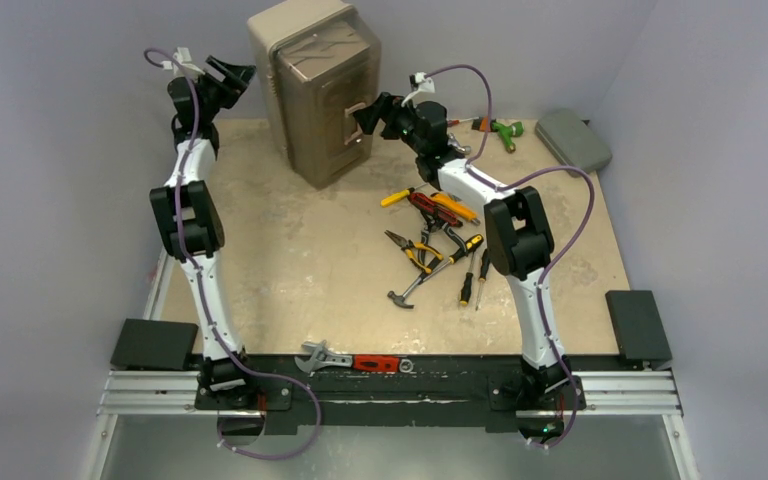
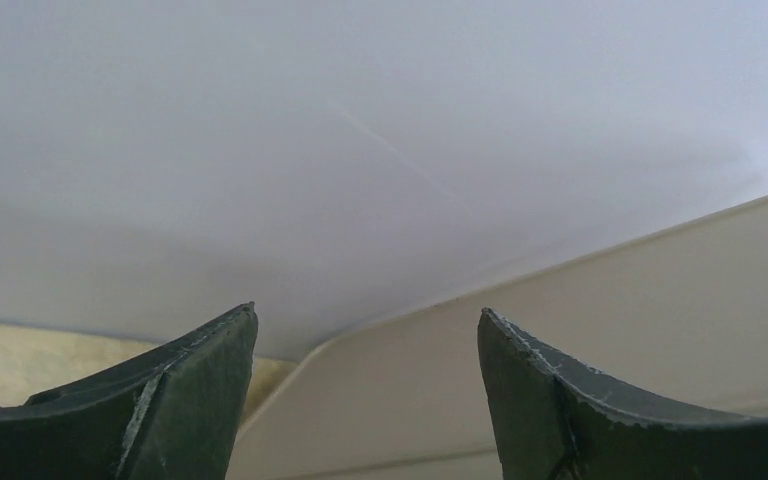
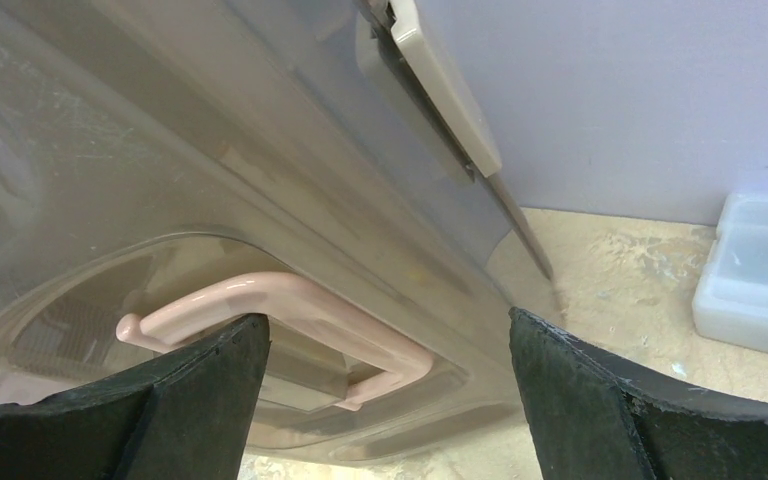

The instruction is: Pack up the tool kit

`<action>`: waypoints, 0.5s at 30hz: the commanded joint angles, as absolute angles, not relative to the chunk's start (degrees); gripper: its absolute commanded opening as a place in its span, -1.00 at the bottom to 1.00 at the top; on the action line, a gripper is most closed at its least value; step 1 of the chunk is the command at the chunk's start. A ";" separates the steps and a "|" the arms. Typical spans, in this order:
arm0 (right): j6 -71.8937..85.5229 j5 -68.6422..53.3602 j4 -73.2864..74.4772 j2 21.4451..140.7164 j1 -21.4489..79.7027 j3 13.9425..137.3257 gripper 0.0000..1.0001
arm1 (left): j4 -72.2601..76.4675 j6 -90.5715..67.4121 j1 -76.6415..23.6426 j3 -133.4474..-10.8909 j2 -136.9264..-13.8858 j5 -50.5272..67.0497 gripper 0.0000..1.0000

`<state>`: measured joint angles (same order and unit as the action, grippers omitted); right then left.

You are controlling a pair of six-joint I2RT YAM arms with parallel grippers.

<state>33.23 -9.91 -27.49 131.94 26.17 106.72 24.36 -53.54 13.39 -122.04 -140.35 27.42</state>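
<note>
Currently, the left gripper (image 1: 232, 76) is seen at the upper left of the overhead view, jaws spread wide and empty, just beside the left flank of the toolbox (image 1: 312, 90). The toolbox is stood on end at upper centre, its long axis upright, close to the far edge of the table (image 1: 290, 260). Its pink handle (image 3: 290, 300) is faced rightward, where the right gripper (image 1: 364, 116) is held just off it, jaws likewise wide with nothing clamped; that arm is judged the nearer to the handle. Bare surface is left below the box for laying it down. Hand tools (image 1: 435, 240) are scattered right of centre, well apart from the box, and would need avoiding in any tipping.
</note>
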 commanded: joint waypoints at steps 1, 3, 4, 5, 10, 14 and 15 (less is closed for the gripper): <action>34.36 -12.25 -29.99 132.28 25.90 109.07 0.76 | 22.49 -57.24 9.79 -127.43 -141.99 33.02 0.56; 34.62 -14.76 -31.22 132.36 25.70 109.13 0.77 | 24.96 -57.52 8.66 -123.27 -140.71 33.88 0.56; 34.66 -16.57 -32.06 132.32 25.46 108.97 0.77 | 26.39 -57.76 8.21 -120.75 -139.70 34.11 0.56; 34.82 -18.72 -33.21 132.17 25.20 108.78 0.77 | 27.94 -57.94 7.78 -118.55 -138.77 34.45 0.56; 36.89 -29.03 -38.16 131.56 23.76 107.88 0.86 | 33.66 -59.30 6.15 -107.95 -134.72 37.02 0.54; 40.81 -34.75 -39.20 132.55 22.15 110.04 0.86 | 43.30 -60.52 4.66 -92.99 -128.35 35.70 0.53; 42.00 -35.84 -40.08 132.53 21.73 110.12 0.86 | 45.99 -61.24 4.30 -89.93 -127.04 35.59 0.53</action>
